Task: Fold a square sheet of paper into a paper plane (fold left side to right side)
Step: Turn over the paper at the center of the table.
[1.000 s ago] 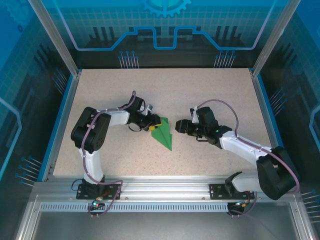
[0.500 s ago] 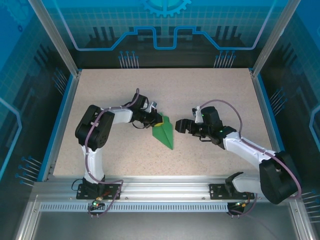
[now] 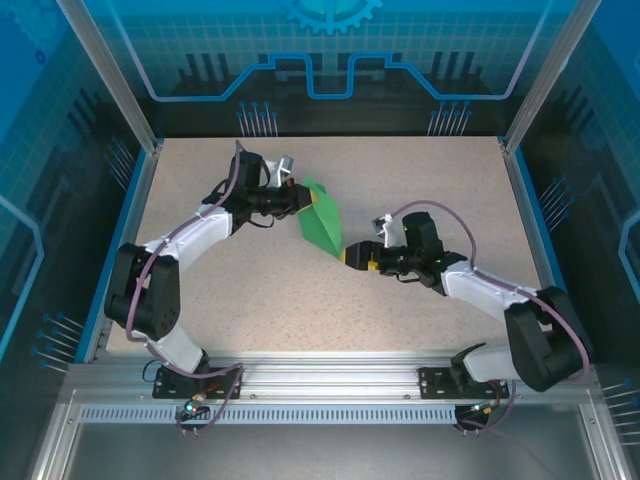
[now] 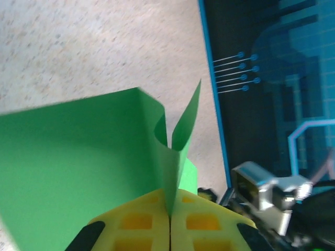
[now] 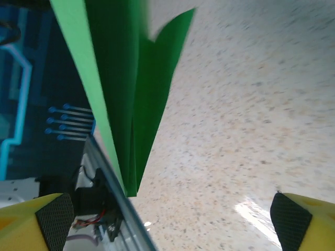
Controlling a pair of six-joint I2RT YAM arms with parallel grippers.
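Pinching the broad far end of the paper plane (image 3: 322, 222) in the left claw (image 3: 297, 197), yellow fingers pressed together on the crease. Slanting from there toward the near right over the counter (image 3: 430, 180), pointed tip reaching the right claw (image 3: 350, 256). Spread wide here, with the tip between the fingers.

The paper plane (image 3: 322, 220) is plain bright green, darker on its shaded folds. The bench (image 3: 430, 180) is beige with fine brown speckles and has a blue rim (image 3: 527, 215). The left gripper (image 3: 297, 198) and right gripper (image 3: 350, 256) have yellow jaws with what look like black pads. The left arm (image 3: 190, 240) and right arm (image 3: 480, 290) are white and black. The backdrop (image 3: 320, 60) is dark blue with cyan circuit-like lines.
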